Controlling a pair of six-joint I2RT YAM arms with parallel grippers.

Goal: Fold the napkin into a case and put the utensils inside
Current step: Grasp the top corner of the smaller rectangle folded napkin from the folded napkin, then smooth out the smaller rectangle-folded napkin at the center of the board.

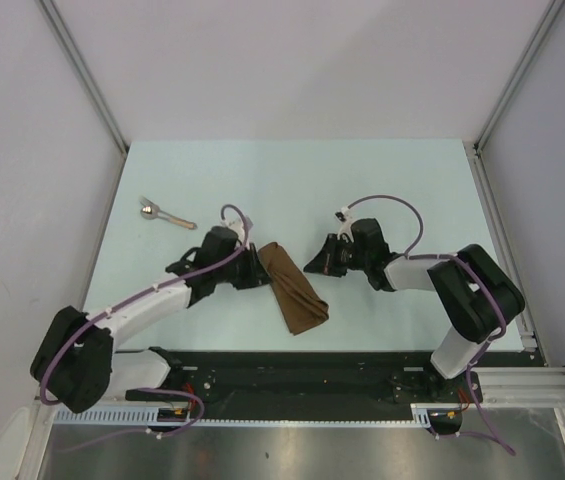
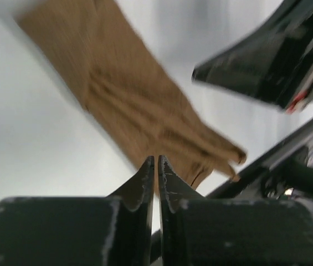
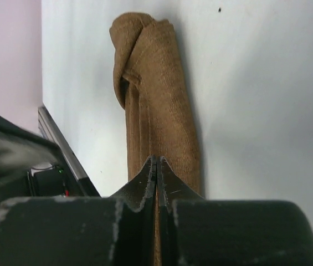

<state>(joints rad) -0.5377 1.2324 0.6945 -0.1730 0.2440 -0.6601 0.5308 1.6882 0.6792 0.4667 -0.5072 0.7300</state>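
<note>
The dark-brown napkin (image 1: 294, 290) lies folded into a narrow, long case shape, running diagonally between the two arms. In the left wrist view the napkin (image 2: 139, 105) is blurred. The right wrist view looks along the napkin (image 3: 159, 111), whose far end is rolled over. My left gripper (image 1: 262, 272) sits at the strip's upper left edge. Its jaws (image 2: 156, 160) stand together with only a thin slit and nothing between them. My right gripper (image 1: 312, 266) is just right of the strip, shut (image 3: 156, 160) and empty. Two utensils (image 1: 162, 214), silver and tan, lie together far left.
A black base rail (image 1: 312, 365) runs along the near table edge. Aluminium frame posts (image 1: 502, 240) border the right side, and grey walls enclose the table. The right arm's black body (image 2: 272, 55) fills the upper right of the left wrist view.
</note>
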